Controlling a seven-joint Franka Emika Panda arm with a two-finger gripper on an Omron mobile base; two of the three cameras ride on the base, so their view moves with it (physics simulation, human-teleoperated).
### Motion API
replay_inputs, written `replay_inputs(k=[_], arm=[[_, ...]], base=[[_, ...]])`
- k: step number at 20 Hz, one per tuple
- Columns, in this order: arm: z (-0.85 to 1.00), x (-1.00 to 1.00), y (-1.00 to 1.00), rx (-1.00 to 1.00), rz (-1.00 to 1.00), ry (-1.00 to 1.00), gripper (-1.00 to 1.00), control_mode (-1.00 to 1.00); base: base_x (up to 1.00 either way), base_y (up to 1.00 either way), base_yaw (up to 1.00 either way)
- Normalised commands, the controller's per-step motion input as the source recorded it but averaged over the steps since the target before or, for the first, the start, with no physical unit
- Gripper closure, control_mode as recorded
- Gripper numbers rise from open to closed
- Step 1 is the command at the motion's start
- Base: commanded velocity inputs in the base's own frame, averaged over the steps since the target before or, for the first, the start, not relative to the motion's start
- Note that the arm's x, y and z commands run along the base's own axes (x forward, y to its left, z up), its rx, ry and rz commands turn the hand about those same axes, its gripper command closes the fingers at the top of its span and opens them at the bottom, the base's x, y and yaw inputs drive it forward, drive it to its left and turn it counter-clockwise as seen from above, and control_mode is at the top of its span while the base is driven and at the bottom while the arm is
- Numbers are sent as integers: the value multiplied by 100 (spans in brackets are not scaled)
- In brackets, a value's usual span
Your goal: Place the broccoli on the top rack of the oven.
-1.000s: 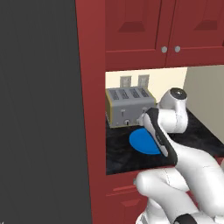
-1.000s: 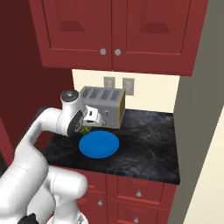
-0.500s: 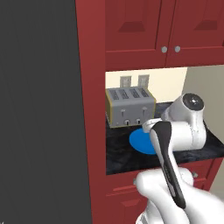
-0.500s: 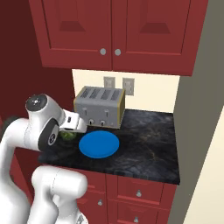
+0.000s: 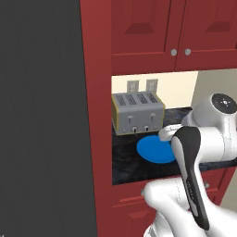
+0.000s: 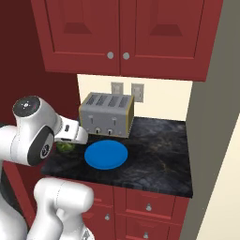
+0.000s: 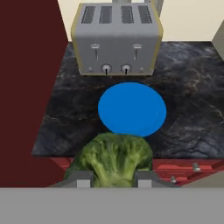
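Observation:
The broccoli [image 7: 114, 157], a bumpy green floret, sits between my two dark fingertips at the bottom of the hand view, and my gripper [image 7: 112, 179] is shut on it. It hangs over the front edge of the black counter [image 7: 192, 109], just short of the blue plate [image 7: 132, 109]. In the right base view the broccoli [image 6: 65, 146] peeks out beneath my white wrist at the counter's left end, beside the blue plate [image 6: 106, 154]. The oven is out of view.
A silver toaster [image 6: 107, 114] stands behind the plate, against the wall. Red upper cabinets [image 6: 122, 35] hang above, and a tall red panel [image 5: 96, 115] borders the counter on the left. A dark flat surface [image 5: 41, 115] lies left of that panel. Drawers [image 6: 145, 206] sit below the counter.
My arm has swung back from the toaster towards the counter's front left edge, carrying the broccoli with it. Toaster and plate have stayed in place.

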Motion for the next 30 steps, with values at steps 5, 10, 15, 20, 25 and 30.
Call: replay_inputs(k=[5,10,15,20,25,30], arm=[[0,0,0,0,0,0,100,100],[0,0,0,0,0,0,100,100],[0,0,0,0,0,0,100,100],[0,0,0,0,0,0,100,100],[0,0,0,0,0,0,100,100],[0,0,0,0,0,0,100,100]], base=[[-59,1,0],[-99,46,6],[-45,100,16],[-16,100,17],[-4,100,20],[0,100,25]])
